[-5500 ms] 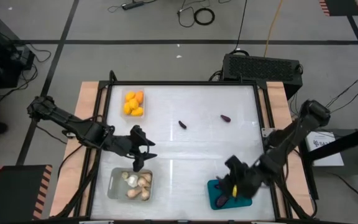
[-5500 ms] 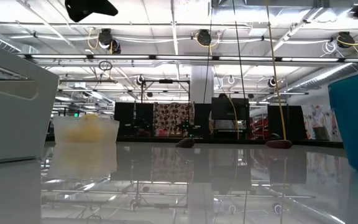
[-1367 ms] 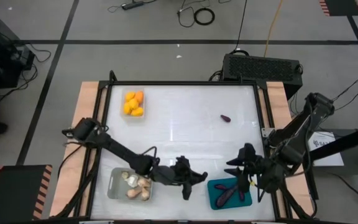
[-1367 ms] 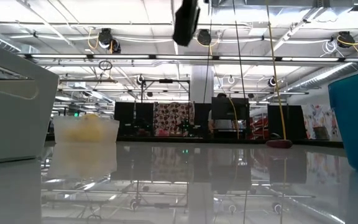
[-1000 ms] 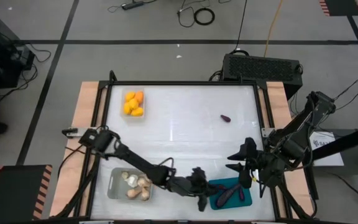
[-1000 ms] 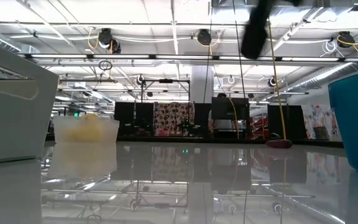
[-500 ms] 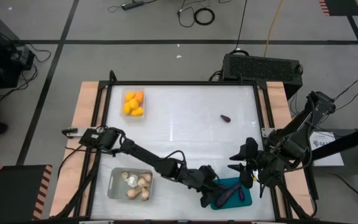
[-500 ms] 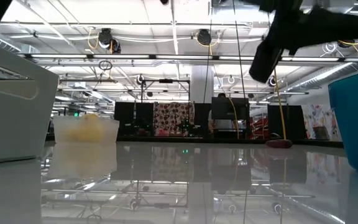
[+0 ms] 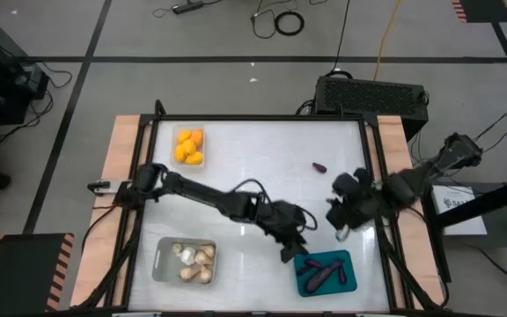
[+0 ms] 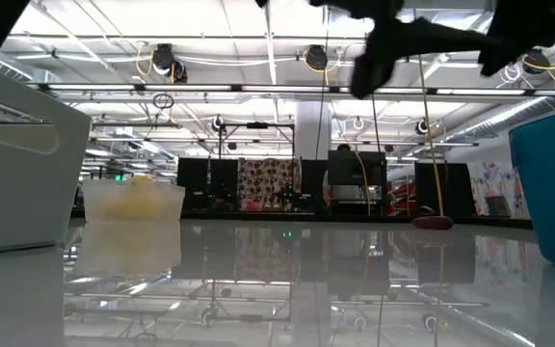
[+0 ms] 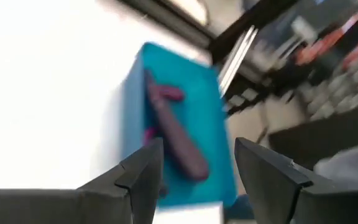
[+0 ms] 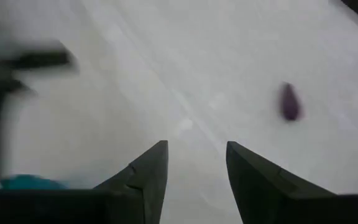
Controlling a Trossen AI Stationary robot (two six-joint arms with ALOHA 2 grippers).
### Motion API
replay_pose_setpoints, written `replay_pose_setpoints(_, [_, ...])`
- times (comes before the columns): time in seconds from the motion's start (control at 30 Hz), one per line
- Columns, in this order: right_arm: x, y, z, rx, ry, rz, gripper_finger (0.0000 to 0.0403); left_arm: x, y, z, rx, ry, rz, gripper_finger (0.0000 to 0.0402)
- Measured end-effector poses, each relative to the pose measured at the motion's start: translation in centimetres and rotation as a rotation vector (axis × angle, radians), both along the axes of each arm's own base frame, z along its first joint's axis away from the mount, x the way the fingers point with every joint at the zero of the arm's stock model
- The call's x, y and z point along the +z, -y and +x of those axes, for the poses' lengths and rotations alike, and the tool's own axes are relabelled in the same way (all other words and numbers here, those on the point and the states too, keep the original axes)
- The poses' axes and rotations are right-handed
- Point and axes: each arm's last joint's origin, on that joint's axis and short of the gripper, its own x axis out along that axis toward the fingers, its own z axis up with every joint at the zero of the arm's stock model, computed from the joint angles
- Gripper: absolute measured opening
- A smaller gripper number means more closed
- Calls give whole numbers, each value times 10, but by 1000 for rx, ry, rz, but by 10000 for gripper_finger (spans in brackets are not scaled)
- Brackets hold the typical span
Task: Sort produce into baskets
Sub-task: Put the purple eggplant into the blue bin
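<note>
high view: left gripper open, empty, pulled back from teal rectangular basket; right gripper open, swung toward last small purple eggplant.

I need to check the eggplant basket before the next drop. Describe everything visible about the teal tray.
The teal tray is a shallow rectangular basket with a solid, opaque teal wall that looks like plastic. It sits flat near the table's front edge, on the right arm's side. Inside lie dark purple eggplants, one long and lying diagonally, with smaller pieces beside it. The left gripper hovers, open and empty, just beyond its corner, not touching it. In the low view its wall rises at the far right edge.
</note>
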Motion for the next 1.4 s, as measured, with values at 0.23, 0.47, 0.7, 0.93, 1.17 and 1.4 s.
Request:
replay_pose_setpoints(0.23, [-9,64,21,14,-158,80,213,33,-41,-43,-162,-169,314,205])
replay_pose_setpoints(0.47, [-39,129,29,-44,-146,154,266,54,-84,-84,-289,-328,563,197])
replay_pose_setpoints(0.7, [-74,179,34,-103,-210,153,274,60,-123,-127,-350,-454,610,180])
replay_pose_setpoints(0.93, [-109,203,53,-93,-295,163,274,52,-152,-183,-212,-449,577,173])
replay_pose_setpoints(1.17, [-142,216,63,-92,-379,192,274,42,-156,-214,-57,-383,518,173])
replay_pose_setpoints(1.4, [-166,223,70,-69,-433,215,255,43,-154,-219,-18,-389,486,172])
